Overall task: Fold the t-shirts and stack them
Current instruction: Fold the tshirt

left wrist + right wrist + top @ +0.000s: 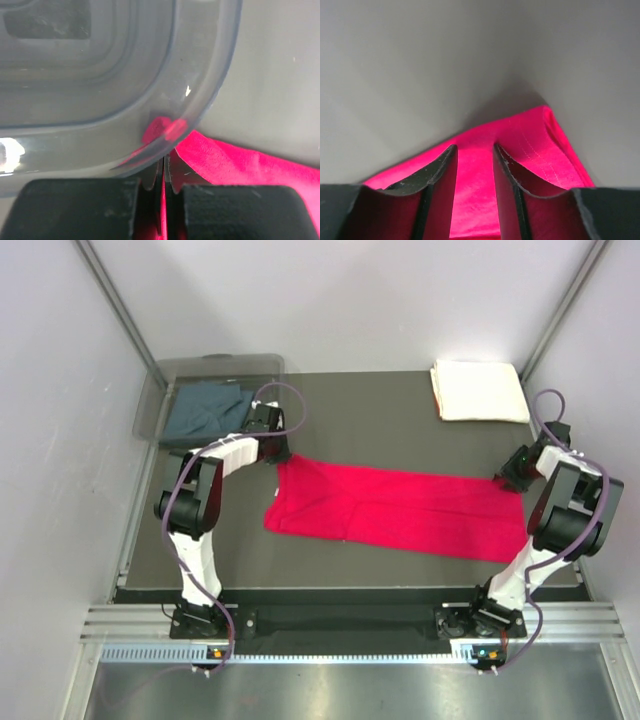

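The dark flat counter [400,410] carries three shirts, and the job looks roughly a third done. The bright red cloth t-shirt [400,512] lies across the middle as a long band, narrowed lengthwise but not yet a compact rectangle, so its fold is in hand. At the far left, the clear plastic bin [148,415] holds the slate blue-grey cloth t-shirt [205,410], crumpled and untouched. At the far right corner sits the cream-white cloth t-shirt [480,392], a neat folded rectangle ready to start the stack.

The left tool [164,167] is pinched tight on the red shirt's far left corner, right against the bin's wall. The right tool [474,155] straddles the far right corner, jaws apart, red cloth showing between them, nothing gripped yet.
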Controlling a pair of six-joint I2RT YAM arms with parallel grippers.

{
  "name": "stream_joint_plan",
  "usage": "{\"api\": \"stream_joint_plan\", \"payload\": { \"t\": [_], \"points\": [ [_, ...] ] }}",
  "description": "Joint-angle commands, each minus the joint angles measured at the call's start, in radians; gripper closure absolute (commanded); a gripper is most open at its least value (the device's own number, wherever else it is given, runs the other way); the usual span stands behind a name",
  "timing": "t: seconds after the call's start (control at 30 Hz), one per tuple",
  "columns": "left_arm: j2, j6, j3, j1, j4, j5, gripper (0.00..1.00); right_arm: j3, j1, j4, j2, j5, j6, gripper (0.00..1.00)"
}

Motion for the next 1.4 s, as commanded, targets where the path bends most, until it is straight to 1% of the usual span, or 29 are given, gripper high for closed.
{"api": "stream_joint_plan", "payload": {
  "t": [0.0, 0.07, 0.1, 0.13, 0.2, 0.23, 0.27, 0.3, 0.33, 0.37, 0.43, 0.47, 0.5, 0.6, 0.63, 0.7, 0.73, 0.8, 0.83, 0.87, 0.9, 0.93, 1.0, 1.03, 1.13, 1.17, 1.27, 1.3, 1.37],
  "points": [
    [0.048, -0.012, 0.039, 0.007, 0.018, -0.131, 1.00, 0.033, -0.025, 0.068, 0.068, 0.137, 0.001, 0.64],
    [0.039, -0.021, 0.059, 0.007, -0.018, -0.165, 0.97, 0.053, -0.034, 0.061, 0.082, 0.189, -0.002, 0.63],
    [0.028, -0.021, 0.062, 0.006, -0.048, -0.167, 0.91, 0.062, -0.034, 0.050, 0.089, 0.204, -0.013, 0.63],
    [0.013, -0.017, 0.059, 0.006, -0.064, -0.170, 0.89, 0.088, -0.034, 0.018, 0.089, 0.221, -0.020, 0.63],
    [-0.065, -0.012, 0.035, 0.003, -0.094, -0.173, 0.80, 0.113, -0.028, -0.014, 0.054, 0.226, -0.030, 0.62],
    [-0.097, -0.015, 0.007, 0.003, -0.108, -0.169, 0.71, 0.119, -0.019, -0.049, 0.034, 0.247, -0.033, 0.61],
    [-0.164, -0.017, -0.007, 0.003, -0.125, -0.165, 0.65, 0.125, -0.013, -0.066, 0.012, 0.253, -0.037, 0.60],
    [-0.198, -0.017, -0.022, 0.000, -0.145, -0.159, 0.59, 0.133, -0.007, -0.085, -0.011, 0.257, -0.046, 0.56],
    [-0.235, -0.024, -0.045, -0.002, -0.192, -0.158, 0.52, 0.150, 0.001, -0.126, -0.055, 0.269, -0.047, 0.54],
    [-0.305, -0.027, -0.056, -0.004, -0.218, -0.144, 0.50, 0.160, 0.013, -0.148, -0.077, 0.266, -0.050, 0.52],
    [-0.378, -0.032, -0.099, -0.014, -0.264, -0.129, 0.48, 0.196, 0.035, -0.207, -0.134, 0.272, -0.069, 0.44],
    [-0.443, -0.034, -0.112, -0.028, -0.272, -0.101, 0.48, 0.203, 0.041, -0.221, -0.150, 0.267, -0.076, 0.42],
    [-0.470, -0.035, -0.125, -0.034, -0.280, -0.087, 0.48, 0.205, 0.048, -0.234, -0.183, 0.258, -0.079, 0.38],
    [-0.551, -0.066, -0.163, -0.060, -0.315, -0.023, 0.47, 0.197, 0.119, -0.263, -0.224, 0.197, -0.076, 0.33],
    [-0.564, -0.087, -0.188, -0.065, -0.311, -0.012, 0.47, 0.182, 0.177, -0.260, -0.233, 0.147, -0.074, 0.32],
    [-0.581, -0.109, -0.235, -0.076, -0.251, 0.073, 0.47, 0.142, 0.249, -0.242, -0.262, 0.078, -0.073, 0.31],
    [-0.578, -0.136, -0.243, -0.077, -0.237, 0.089, 0.48, 0.127, 0.333, -0.213, -0.272, 0.010, -0.070, 0.31],
    [-0.556, -0.162, -0.289, -0.085, -0.158, 0.126, 0.51, 0.083, 0.418, -0.174, -0.276, -0.076, -0.048, 0.29],
    [-0.539, -0.200, -0.309, -0.085, -0.129, 0.146, 0.53, 0.061, 0.502, -0.141, -0.267, -0.224, -0.027, 0.28],
    [-0.530, -0.216, -0.329, -0.086, -0.102, 0.161, 0.57, 0.038, 0.541, -0.041, -0.251, -0.306, 0.010, 0.29],
    [-0.522, -0.227, -0.376, -0.088, -0.044, 0.173, 0.61, 0.007, 0.582, 0.008, -0.202, -0.367, 0.086, 0.33],
    [-0.515, -0.263, -0.399, -0.086, -0.032, 0.180, 0.64, 0.003, 0.681, 0.063, -0.175, -0.438, 0.114, 0.34],
    [-0.496, -0.296, -0.465, -0.085, -0.004, 0.181, 0.68, 0.048, 0.780, 0.145, -0.078, -0.469, 0.151, 0.37],
    [-0.492, -0.322, -0.487, -0.086, -0.002, 0.177, 0.72, 0.067, 0.859, 0.168, -0.045, -0.499, 0.160, 0.37],
    [-0.499, -0.359, -0.563, -0.086, -0.028, 0.106, 0.76, 0.105, 0.947, 0.295, 0.068, -0.585, 0.222, 0.40],
    [-0.499, -0.363, -0.577, -0.082, -0.036, 0.053, 0.79, 0.116, 0.960, 0.305, 0.095, -0.593, 0.223, 0.41],
    [-0.472, -0.365, -0.603, -0.076, -0.061, 0.028, 0.78, 0.142, 0.964, 0.299, 0.190, -0.599, 0.222, 0.41],
    [-0.461, -0.360, -0.593, -0.076, -0.070, 0.022, 0.77, 0.166, 0.963, 0.280, 0.238, -0.596, 0.193, 0.41],
    [-0.462, -0.354, -0.579, -0.077, -0.108, 0.013, 0.77, 0.209, 0.961, 0.182, 0.276, -0.572, 0.126, 0.41]
  ]
}}
